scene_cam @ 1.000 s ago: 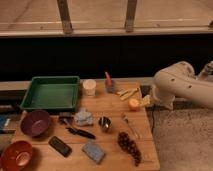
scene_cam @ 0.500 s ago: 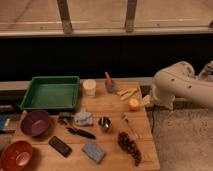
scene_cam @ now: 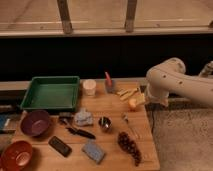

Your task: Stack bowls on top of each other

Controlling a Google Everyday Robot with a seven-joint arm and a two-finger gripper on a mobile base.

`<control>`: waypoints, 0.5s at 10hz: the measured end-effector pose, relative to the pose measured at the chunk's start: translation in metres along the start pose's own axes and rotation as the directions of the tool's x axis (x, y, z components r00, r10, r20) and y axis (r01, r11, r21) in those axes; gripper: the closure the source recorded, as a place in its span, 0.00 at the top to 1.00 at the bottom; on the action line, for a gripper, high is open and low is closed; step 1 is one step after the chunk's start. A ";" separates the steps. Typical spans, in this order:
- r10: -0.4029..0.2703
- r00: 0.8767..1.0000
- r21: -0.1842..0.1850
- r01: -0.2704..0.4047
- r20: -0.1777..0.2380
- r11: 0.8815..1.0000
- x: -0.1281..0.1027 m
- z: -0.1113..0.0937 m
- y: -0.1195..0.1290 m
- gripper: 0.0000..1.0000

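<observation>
A dull purple bowl (scene_cam: 35,122) sits at the left side of the wooden table (scene_cam: 112,155). In front of it, at the table's front left corner, lies a glossy orange-red bowl (scene_cam: 16,155). The two bowls stand apart, each empty. My white arm (scene_cam: 172,82) bends in from the right, and its gripper (scene_cam: 152,100) hangs at the arm's lower end by the table's right edge, far from both bowls. Nothing is held in it.
A green tray (scene_cam: 51,92) fills the back left, with a white cup (scene_cam: 89,87) beside it. A metal cup (scene_cam: 104,123), grapes (scene_cam: 129,145), a blue sponge (scene_cam: 94,151), a black phone (scene_cam: 60,146), a crumpled bag (scene_cam: 83,118) and an orange (scene_cam: 133,104) are scattered about.
</observation>
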State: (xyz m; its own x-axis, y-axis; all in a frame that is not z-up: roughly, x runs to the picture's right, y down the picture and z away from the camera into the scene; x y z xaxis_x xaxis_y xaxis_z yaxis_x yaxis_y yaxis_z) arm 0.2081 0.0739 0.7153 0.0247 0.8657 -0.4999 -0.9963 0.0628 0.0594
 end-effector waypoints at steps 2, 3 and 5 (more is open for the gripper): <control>-0.101 0.995 -0.001 0.101 -0.004 0.995 -0.011 -0.001 0.054 0.80; -0.145 0.989 -0.009 0.145 -0.001 0.989 -0.013 -0.002 0.078 0.80; -0.242 0.970 -0.029 0.242 -0.002 0.970 -0.011 -0.006 0.131 0.80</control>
State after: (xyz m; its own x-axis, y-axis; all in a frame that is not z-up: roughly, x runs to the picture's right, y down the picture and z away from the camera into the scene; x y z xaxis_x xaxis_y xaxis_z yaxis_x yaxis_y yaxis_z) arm 0.0771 0.0694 0.7229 0.2646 0.8240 -0.5010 -0.9627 0.2558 -0.0879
